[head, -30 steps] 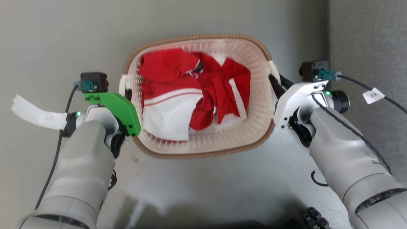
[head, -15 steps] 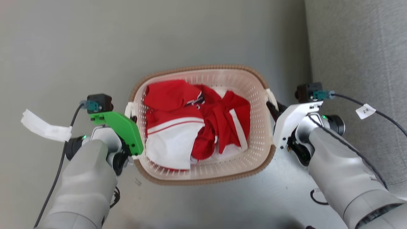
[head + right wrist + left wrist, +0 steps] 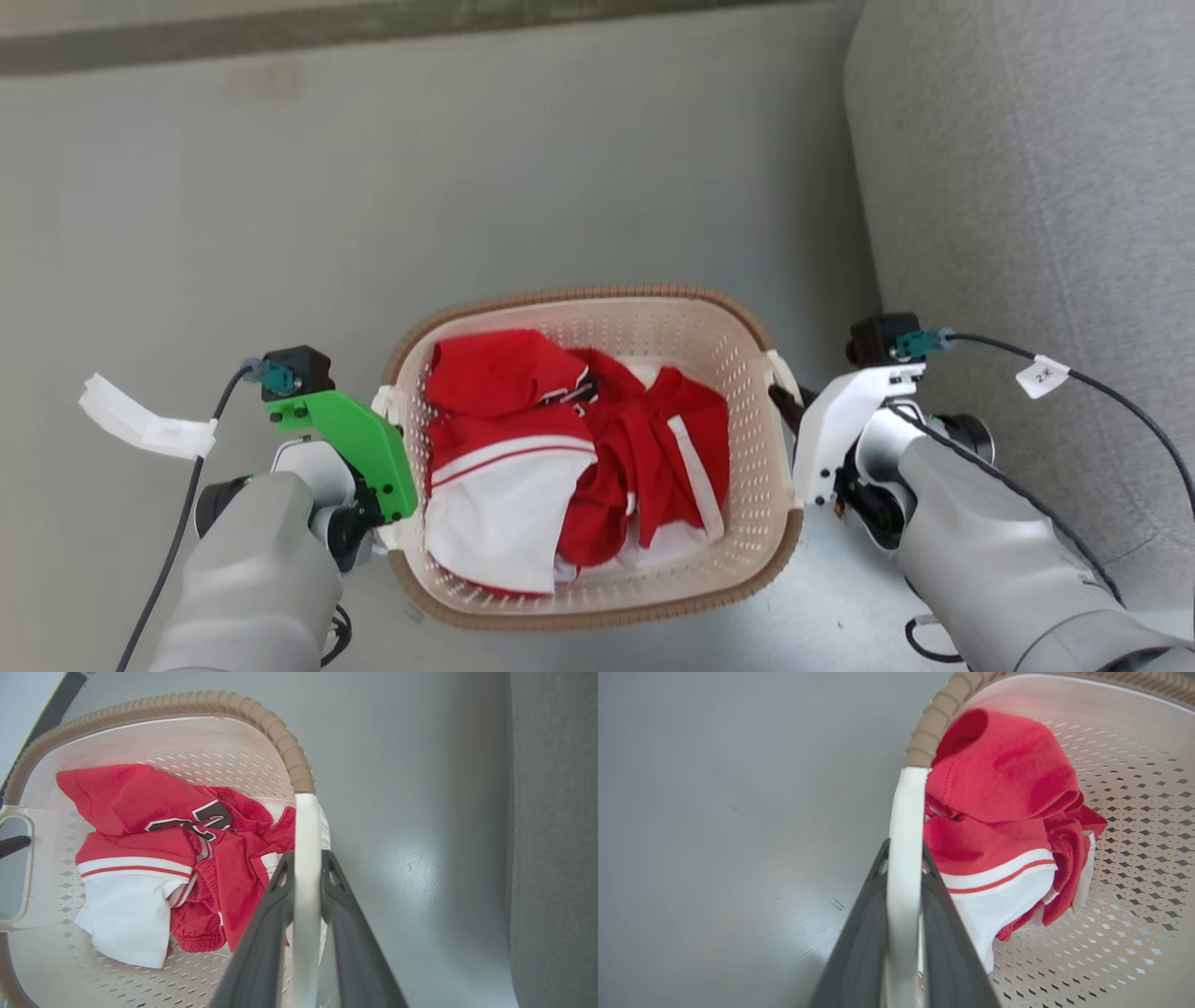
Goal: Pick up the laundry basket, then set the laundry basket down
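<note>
Grey floor [image 3: 373,187] covers the upper and left parts of the head view, and a grey upholstered edge [image 3: 1027,187] runs down the right side, near the right arm. A swing that way could knock the load against it. The laundry basket [image 3: 588,295] hangs in the lower middle of the frame between both arms. It appears to be carried clear of the floor, though no view settles that. If one arm drops faster than the other, the basket would tip, and a corner landing first could wrench a handle loose. The red and white clothes [image 3: 560,439] are spread loosely across most of the basket's width, so a tilt may send them sliding and shift the weight. Each grip is only a narrow pinch on a thin white strap, which could slip or twist. The left handle [image 3: 906,807] runs up the centre of the left wrist view, clamped between the two dark fingers of the left gripper [image 3: 904,851]. The right handle [image 3: 306,821] is likewise squeezed by the right gripper [image 3: 307,858], with the basket body to its left in that frame.
</note>
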You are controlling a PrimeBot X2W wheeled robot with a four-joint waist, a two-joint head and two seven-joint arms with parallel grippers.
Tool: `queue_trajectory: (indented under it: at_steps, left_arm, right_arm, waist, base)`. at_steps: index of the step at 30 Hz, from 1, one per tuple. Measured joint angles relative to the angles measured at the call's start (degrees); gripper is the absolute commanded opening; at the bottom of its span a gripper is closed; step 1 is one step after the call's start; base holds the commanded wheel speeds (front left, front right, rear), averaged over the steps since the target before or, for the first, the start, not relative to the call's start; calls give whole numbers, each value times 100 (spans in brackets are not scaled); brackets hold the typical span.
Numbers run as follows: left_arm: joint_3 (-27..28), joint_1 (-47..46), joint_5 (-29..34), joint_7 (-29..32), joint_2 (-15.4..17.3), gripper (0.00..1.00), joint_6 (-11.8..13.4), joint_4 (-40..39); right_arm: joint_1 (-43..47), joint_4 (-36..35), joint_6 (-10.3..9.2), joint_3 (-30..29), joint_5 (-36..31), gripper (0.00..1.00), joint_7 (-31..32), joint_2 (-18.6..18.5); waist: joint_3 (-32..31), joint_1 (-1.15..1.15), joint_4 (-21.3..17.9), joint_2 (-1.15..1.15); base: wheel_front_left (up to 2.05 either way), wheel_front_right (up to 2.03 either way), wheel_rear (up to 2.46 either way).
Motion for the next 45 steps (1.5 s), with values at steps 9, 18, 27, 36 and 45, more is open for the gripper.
queue_trajectory:
  at_steps: [9, 18, 27, 36, 45]
  left_arm:
    - [-43, 169, -111, 270, 15, 0, 1, 73]
    - [-74, 500, -192, 427, 14, 0, 1, 156]
    - [-118, 813, -336, 646, 12, 0, 1, 201]
    - [-129, 963, -404, 789, 12, 0, 1, 229]
    - [-143, 983, -443, 832, 12, 0, 1, 255]
  right_arm:
    - [191, -66, -1, 202, 338, 0, 309, -21]
    - [507, -51, -1, 360, 609, 0, 575, -15]
    - [797, 65, -1, 438, 865, 0, 832, 7]
    - [918, 100, -1, 506, 1000, 0, 1000, 12]
    - [940, 110, -1, 547, 1115, 0, 1060, 12]
  waist:
    - [-562, 0, -66, 0]
    - [-1097, 0, -110, 0]
    - [-1594, 0, -156, 0]
    - [-1947, 0, -227, 0]
    - [-2025, 0, -274, 0]
  base:
    - [0, 0, 0]
    - [0, 0, 0]
    - [0, 0, 0]
    - [0, 0, 0]
    - [0, 0, 0]
